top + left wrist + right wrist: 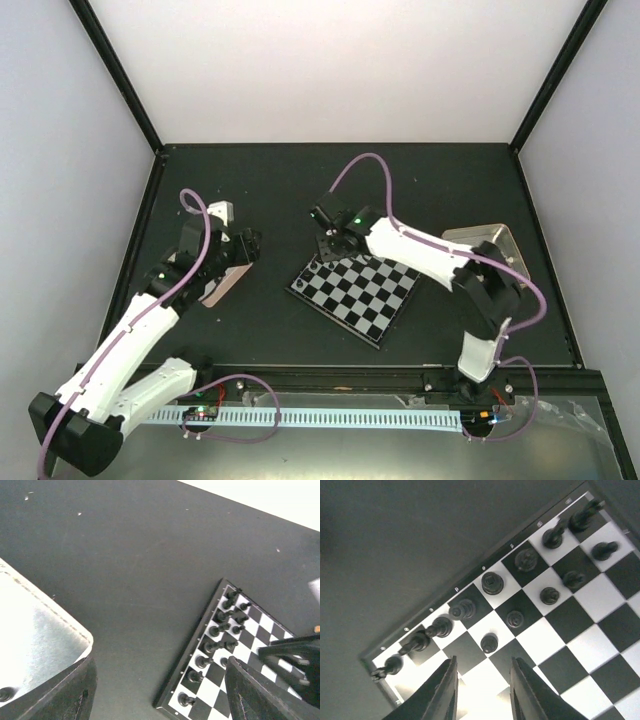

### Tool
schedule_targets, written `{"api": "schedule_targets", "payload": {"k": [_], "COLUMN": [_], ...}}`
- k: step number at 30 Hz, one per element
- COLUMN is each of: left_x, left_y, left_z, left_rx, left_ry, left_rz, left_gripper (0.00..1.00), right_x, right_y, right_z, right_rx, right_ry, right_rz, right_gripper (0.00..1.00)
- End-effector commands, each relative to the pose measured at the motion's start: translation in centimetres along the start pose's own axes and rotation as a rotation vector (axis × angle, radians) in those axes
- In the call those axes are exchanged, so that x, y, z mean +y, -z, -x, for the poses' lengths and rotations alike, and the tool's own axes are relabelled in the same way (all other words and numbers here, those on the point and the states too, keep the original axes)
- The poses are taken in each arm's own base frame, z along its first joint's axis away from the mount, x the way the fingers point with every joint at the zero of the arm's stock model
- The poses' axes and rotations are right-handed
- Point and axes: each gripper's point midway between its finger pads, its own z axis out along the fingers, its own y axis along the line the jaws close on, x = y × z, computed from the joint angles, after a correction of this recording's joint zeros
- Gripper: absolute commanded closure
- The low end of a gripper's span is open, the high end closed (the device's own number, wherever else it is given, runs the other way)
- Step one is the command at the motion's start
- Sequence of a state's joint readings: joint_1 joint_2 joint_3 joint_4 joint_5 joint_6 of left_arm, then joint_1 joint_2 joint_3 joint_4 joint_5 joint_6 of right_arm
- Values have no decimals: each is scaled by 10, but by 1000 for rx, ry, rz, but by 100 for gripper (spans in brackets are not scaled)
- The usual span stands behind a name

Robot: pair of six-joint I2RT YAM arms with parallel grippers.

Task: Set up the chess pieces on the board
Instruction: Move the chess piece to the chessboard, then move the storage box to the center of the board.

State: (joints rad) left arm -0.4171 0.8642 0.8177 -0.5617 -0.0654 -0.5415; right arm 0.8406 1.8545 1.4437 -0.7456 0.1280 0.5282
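The board [365, 295] lies tilted mid-table. In the right wrist view, black chess pieces [492, 583] stand in two rows along the board's [620, 625] far edge. A black pawn [489, 642] stands just ahead of my right gripper [482, 695], which is open and empty above that corner [322, 252]. My left gripper [160, 700] is open and empty over bare table, between a metal tin [40, 635] and the board [265, 625]. It also shows in the top view [247, 250]. The black rows [218, 629] show in the left wrist view too. No white pieces are visible.
The left tin [222, 285] lies under the left wrist; one dark piece [5, 694] sits in its corner. A second metal tin [487, 243] lies right of the board, behind the right arm. Dark table stretches beyond the board to the white back wall.
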Motion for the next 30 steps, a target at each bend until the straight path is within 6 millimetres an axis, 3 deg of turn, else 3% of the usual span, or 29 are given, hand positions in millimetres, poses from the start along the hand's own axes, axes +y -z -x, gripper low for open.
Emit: {"api": "schedule_targets", "payload": {"k": [1,7,11,18,26,30], "left_x": [22,63,85,126,127,129], "left_y": [6,-2,-3,-15,-32,-45], "left_z": [3,-27,-40,-81,-118,-127], "left_rx": [-6,63,91,228,435,487], "left_ry": [36,108,153,258,291,283], "left_rz": [93,204,258,368,353,350], "left_gripper": [28,21,14,14,13,17], "right_x": [-6,-27,-39,-47,-39,-34], "right_y": [46,75,80,80,80,82], "right_z": [20,-1,-25,-56,-54,-50], "right_rx": [-156,-210,-210,-208,-211,-218], "right_ry": [-65,-109,-141,-150,-74,-51], "right_rz": [35,43,56,106,143,159], "right_gripper": [69,64,63,62,62,62]}}
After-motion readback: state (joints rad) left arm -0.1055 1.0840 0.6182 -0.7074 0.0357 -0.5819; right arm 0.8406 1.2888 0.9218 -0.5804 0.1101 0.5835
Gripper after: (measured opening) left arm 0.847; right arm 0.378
